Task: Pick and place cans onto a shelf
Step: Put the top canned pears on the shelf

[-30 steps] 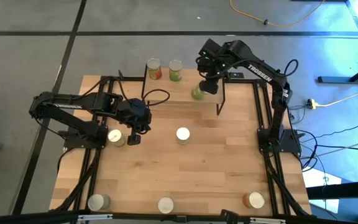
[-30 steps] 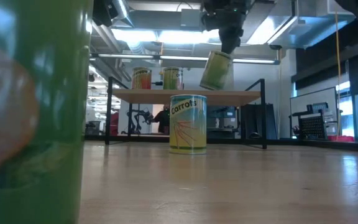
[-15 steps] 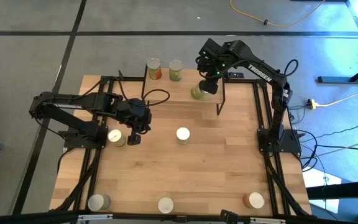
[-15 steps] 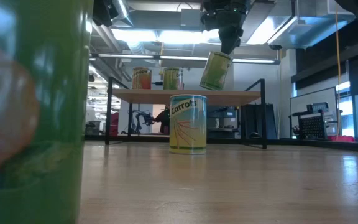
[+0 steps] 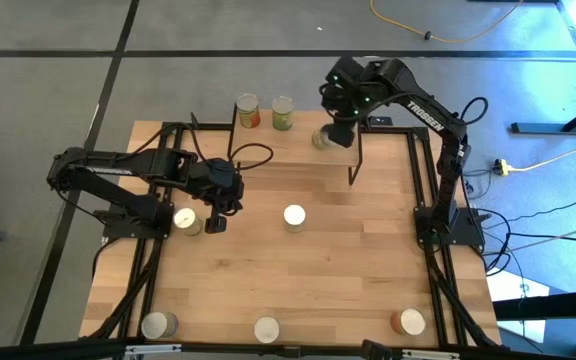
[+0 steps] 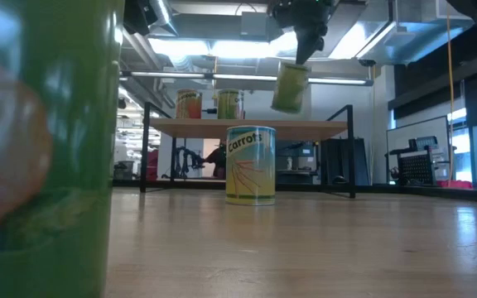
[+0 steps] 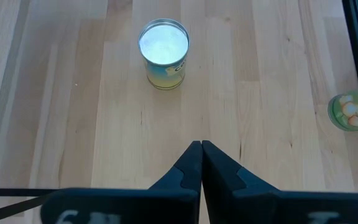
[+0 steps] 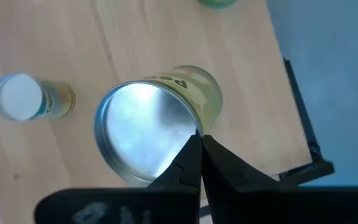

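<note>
1. Right gripper [image 5: 339, 130] at about 1 o'clock of the worktop [image 5: 358, 270], jaws pinching the rim of a green can [image 5: 322, 138]. Carried slightly farther toward 12 o'clock than a second ago, now over the right end of the shelf [image 5: 278, 145].
2. In the low view, same can [image 6: 290, 87] higher than before and hanging clear above the top board [image 6: 247, 127], tilted, not touching it. Judged as mid-carry: placement not yet made, lowering and release remaining.
3. Already standing on the shelf at 12 o'clock: an orange-red can [image 5: 248, 110] and a green-labelled can [image 5: 282, 112], just beside each other (held one would be the third).
4. Left gripper [image 5: 216, 222] waiting at 9 o'clock, unmoved, jaws pressed together on nothing, a pale-topped can [image 5: 185, 219] just beside it.
5. Waiting on the worktop: a centre can [image 5: 294, 216] and three along the near edge at 7 [image 5: 158, 325], 6 [image 5: 267, 329] and 5 o'clock [image 5: 408, 321].
6. Readable writing: "Carrots" on the centre can in the low view; "TROSSEN" along the right arm [image 5: 423, 108]; partial letters starting "Pe" on the held can in the right wrist view, remainder hidden.
</note>
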